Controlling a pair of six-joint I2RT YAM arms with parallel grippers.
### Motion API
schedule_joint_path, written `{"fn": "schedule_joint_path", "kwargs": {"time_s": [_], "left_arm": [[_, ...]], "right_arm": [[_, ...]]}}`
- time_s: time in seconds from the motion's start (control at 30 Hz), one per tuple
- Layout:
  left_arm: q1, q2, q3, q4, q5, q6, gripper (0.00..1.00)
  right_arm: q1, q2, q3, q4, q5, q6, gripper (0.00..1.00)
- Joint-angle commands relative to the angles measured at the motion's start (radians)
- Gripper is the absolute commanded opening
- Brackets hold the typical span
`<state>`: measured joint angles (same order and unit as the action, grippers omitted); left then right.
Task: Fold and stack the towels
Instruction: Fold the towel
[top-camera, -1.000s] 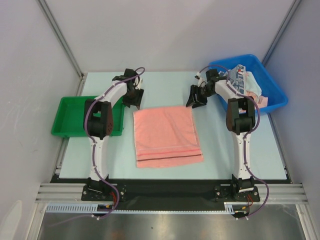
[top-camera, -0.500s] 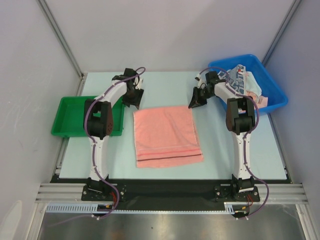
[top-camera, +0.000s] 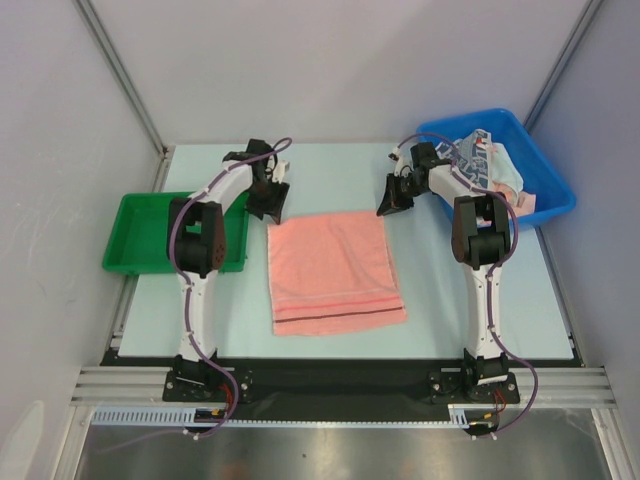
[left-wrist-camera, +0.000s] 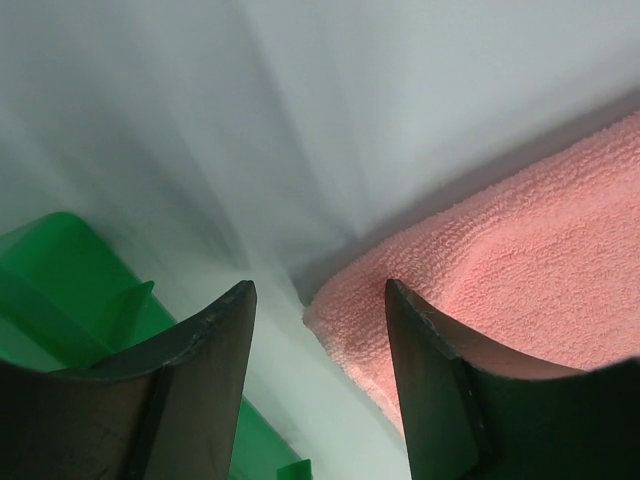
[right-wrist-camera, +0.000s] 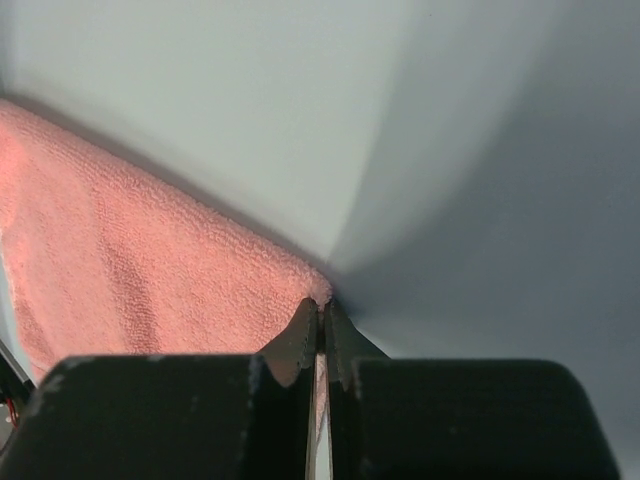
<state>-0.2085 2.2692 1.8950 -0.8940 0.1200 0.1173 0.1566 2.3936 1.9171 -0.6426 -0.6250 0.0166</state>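
A salmon-pink towel (top-camera: 332, 270) lies flat in the middle of the table, with a dark stripe near its front edge. My right gripper (top-camera: 390, 207) is at its far right corner, shut on that corner; the right wrist view shows pink cloth (right-wrist-camera: 150, 270) pinched between the closed fingertips. My left gripper (top-camera: 268, 208) is at the far left corner, open, and in the left wrist view the towel's corner (left-wrist-camera: 350, 305) sits between the spread fingers (left-wrist-camera: 215, 340). More towels (top-camera: 490, 165), white and navy-patterned, are heaped in the blue bin.
A green tray (top-camera: 135, 240) sits at the left edge, beside the left arm. The blue bin (top-camera: 545, 190) stands at the back right, just behind the right arm's wrist. Grey walls close in the table's back and sides.
The right gripper has closed on the towel's far right corner. The left gripper has shifted slightly toward the far left corner and stays open.
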Motion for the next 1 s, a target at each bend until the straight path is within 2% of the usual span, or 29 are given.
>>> {"fn": "schedule_joint_path", "kwargs": {"time_s": [0.0, 0.23, 0.37, 0.53, 0.7, 0.87, 0.97], "left_arm": [[0.017, 0.009, 0.016, -0.025, 0.01, 0.028, 0.6], [0.015, -0.008, 0.038, -0.005, 0.142, -0.011, 0.58], [0.015, -0.016, 0.055, 0.004, 0.119, -0.031, 0.58], [0.017, -0.046, 0.082, 0.047, 0.17, -0.067, 0.58], [0.014, -0.042, 0.093, 0.021, 0.236, -0.067, 0.45], [0.006, -0.071, -0.014, 0.087, 0.244, -0.088, 0.29], [0.004, -0.044, -0.048, 0.118, 0.245, -0.111, 0.26]], "right_arm": [[-0.008, -0.005, -0.009, 0.027, 0.039, -0.044, 0.0], [-0.015, -0.06, -0.058, 0.017, 0.113, -0.049, 0.0], [-0.023, -0.08, -0.056, -0.02, 0.174, -0.049, 0.0], [-0.031, -0.091, -0.064, -0.025, 0.194, -0.05, 0.0], [-0.034, -0.091, -0.058, -0.025, 0.196, -0.049, 0.0], [-0.037, -0.091, -0.058, -0.02, 0.191, -0.044, 0.0], [-0.038, -0.093, -0.058, -0.019, 0.186, -0.043, 0.0]]}}
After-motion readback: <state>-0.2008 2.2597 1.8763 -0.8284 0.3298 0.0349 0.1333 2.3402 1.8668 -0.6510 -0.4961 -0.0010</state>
